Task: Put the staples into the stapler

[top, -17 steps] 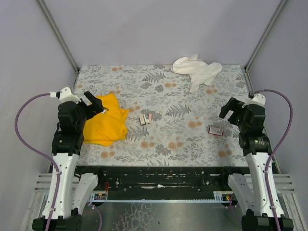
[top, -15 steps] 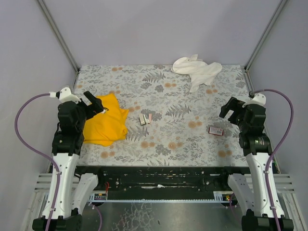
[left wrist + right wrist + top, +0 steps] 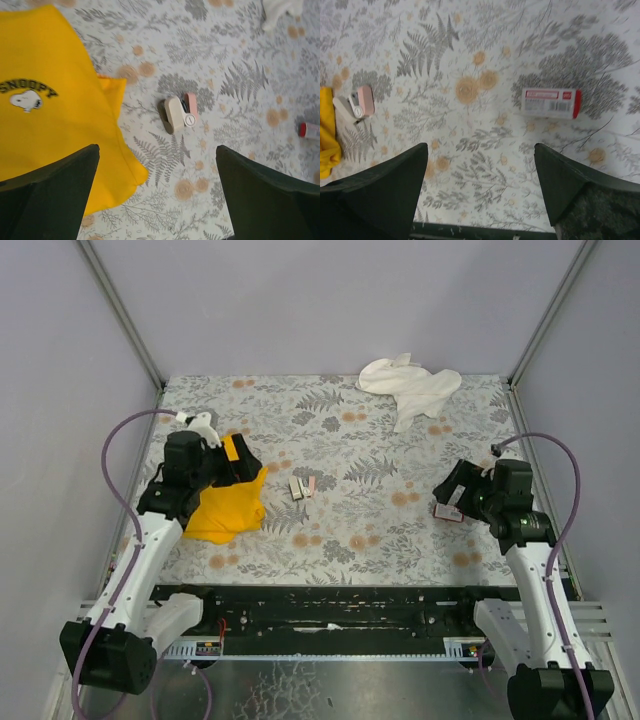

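Observation:
The tiny pink stapler [image 3: 311,485] lies mid-table beside a pale beige block [image 3: 297,489]; the left wrist view shows the stapler [image 3: 191,106] ahead of my fingers. The staples' white box [image 3: 449,512] with its red label [image 3: 551,103] and red end lies at the right. My left gripper [image 3: 238,464] hangs open over the yellow cloth's right edge, left of the stapler, its jaws [image 3: 157,150] empty. Just above and left of the box, my right gripper [image 3: 449,492] also stands open, with only table between its jaws [image 3: 481,146]. No loose staple strips show.
A yellow Snoopy cloth [image 3: 225,502] lies at the left, under the left gripper. A crumpled white cloth [image 3: 410,386] sits at the back right. Grey walls with metal rails enclose the flowered table [image 3: 370,530].
Both arms have swung inward and lower: the left gripper moved right over the yellow cloth, and the right gripper moved left and down to the box. Nothing on the table shifted.

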Controlling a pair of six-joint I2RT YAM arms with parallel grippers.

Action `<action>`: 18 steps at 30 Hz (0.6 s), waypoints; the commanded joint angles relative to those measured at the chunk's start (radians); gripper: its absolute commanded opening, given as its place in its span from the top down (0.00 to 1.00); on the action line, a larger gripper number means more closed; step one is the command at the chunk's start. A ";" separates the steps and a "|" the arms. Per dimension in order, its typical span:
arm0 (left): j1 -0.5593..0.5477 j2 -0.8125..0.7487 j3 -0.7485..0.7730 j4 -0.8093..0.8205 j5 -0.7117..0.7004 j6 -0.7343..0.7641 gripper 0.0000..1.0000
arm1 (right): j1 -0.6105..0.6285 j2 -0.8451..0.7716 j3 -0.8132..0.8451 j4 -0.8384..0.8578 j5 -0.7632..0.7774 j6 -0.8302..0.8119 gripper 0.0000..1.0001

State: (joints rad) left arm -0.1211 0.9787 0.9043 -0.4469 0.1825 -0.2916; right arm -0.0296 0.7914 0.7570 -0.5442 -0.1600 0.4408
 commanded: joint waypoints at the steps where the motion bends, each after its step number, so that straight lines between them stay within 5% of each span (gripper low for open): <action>1: -0.054 -0.006 -0.059 0.076 0.081 0.027 0.00 | 0.054 0.011 -0.030 -0.057 -0.090 0.099 0.08; 9: -0.262 0.136 -0.122 0.107 0.109 -0.099 0.01 | 0.389 0.275 0.051 -0.067 0.083 0.197 0.14; 18: -0.339 0.106 -0.243 0.210 0.091 -0.319 0.01 | 0.445 0.257 0.052 -0.087 0.195 0.251 0.13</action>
State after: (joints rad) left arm -0.4316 1.1316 0.7059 -0.3412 0.2642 -0.4961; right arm 0.4072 1.1168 0.7681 -0.5987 -0.0685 0.6415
